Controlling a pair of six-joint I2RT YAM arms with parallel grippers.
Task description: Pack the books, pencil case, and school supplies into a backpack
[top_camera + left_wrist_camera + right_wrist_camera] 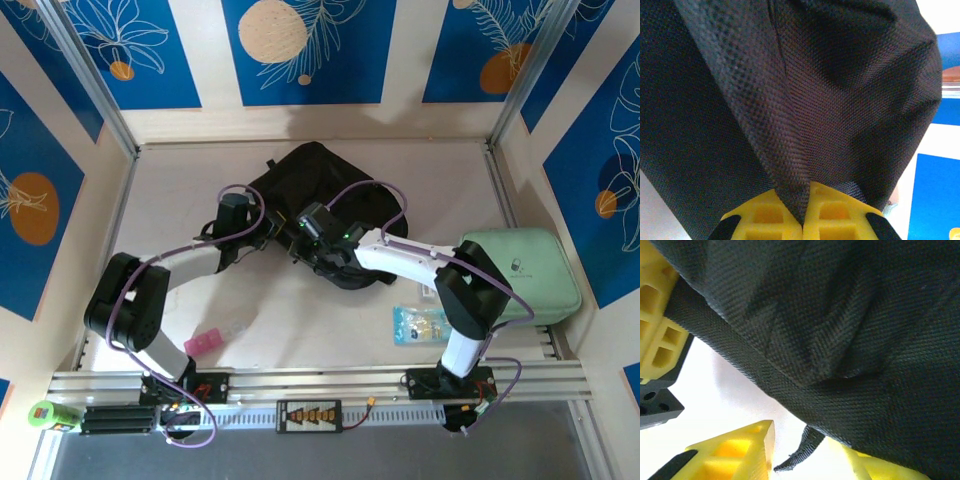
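my left gripper [802, 200], jaws pinched shut on a fold of the backpack [320, 180] at mid table [300, 335]; my right gripper [807, 440], jaws part open astride its hem; mint-green case [520, 275], clear packet [420, 323] and pink block [203, 343] lie apart.

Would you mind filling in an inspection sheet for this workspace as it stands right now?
Surface: pale table, no spills seen.
Job's things: black backpack lying at the centre; mint-green case flat at the right edge.
Clutter: small printed packet left of the case; pink item near the left arm; green object beyond the near-left corner.
Grippers: left gripper shut on a fold of the backpack; right gripper with jaws apart at the backpack's hem, a strap end hanging between them.
Cables: purple cables run along both arms, one loop over the backpack.
Surroundings: blue leaf-print panels on pale walls.
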